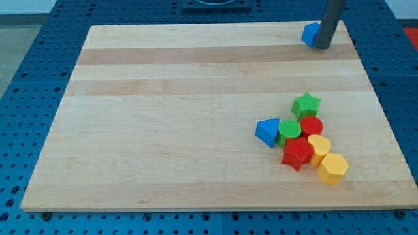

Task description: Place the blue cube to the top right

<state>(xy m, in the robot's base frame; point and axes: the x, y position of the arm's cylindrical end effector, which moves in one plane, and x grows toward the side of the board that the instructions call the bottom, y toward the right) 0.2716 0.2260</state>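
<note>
The blue cube (pixel 309 33) sits near the top right corner of the wooden board (pixel 170 111). My tip (pixel 322 47) stands right against the cube's right side, and the dark rod rises out of the view's top, hiding part of the cube. The cube lies far above the cluster of other blocks.
At the lower right is a cluster: a blue triangular block (pixel 267 132), a green cylinder (pixel 289 130), a green star (pixel 305 104), a red cylinder (pixel 312 126), a red star (pixel 297 154), a yellow heart (pixel 319 146) and a yellow hexagon (pixel 332 168). Blue perforated table surrounds the board.
</note>
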